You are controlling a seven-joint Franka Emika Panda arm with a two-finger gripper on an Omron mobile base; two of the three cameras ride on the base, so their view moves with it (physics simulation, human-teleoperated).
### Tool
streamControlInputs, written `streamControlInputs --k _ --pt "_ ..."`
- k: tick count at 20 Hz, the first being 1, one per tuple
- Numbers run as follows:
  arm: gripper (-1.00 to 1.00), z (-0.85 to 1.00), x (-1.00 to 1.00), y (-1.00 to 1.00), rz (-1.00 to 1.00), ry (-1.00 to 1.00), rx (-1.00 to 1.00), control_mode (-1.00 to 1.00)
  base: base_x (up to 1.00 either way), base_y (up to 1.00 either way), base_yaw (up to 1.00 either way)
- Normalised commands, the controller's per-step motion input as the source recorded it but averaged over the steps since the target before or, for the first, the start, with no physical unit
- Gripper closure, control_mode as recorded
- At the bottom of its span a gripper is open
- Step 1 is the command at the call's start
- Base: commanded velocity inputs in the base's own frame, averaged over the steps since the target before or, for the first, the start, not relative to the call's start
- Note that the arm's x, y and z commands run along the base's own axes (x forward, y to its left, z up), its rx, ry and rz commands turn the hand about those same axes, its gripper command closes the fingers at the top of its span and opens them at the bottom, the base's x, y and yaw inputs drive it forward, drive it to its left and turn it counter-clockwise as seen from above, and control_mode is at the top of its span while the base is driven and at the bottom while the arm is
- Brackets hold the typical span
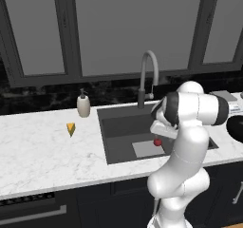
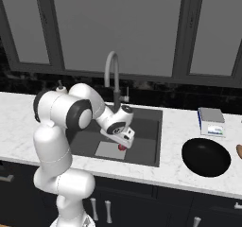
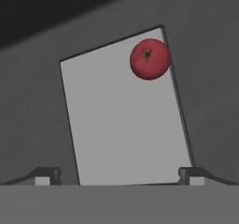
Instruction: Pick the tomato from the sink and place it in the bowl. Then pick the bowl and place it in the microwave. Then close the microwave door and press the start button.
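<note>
The gripper (image 3: 119,175) hangs over the sink (image 1: 118,127) – fingers spread wide, empty – not yet lined up to drop onto the tomato (image 3: 149,59) below.

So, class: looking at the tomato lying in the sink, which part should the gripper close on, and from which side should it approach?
Grip the tomato across its widest middle, coming straight down from above. It is a small round ball with its stem scar facing up, resting at a corner of the light grey plate on the sink floor, so the basin walls probably block a sideways approach. The open gripper hangs above it, off to one side.
</note>
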Motion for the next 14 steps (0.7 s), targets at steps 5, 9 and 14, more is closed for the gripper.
streamControlInputs --k 5,9,14 --pt "-1.00 -0.21 0.00 0.00 0.00 -0.01 0.00 -1.00 0.00 0.00 0.00" --pt "-1.00 -0.26 0.03 0.00 0.00 0.00 0.00 -1.00 0.00 0.00 0.00" --pt "-1.00 -0.19 0.08 -0.14 0.00 -0.04 0.00 -1.00 0.00 0.00 0.00"
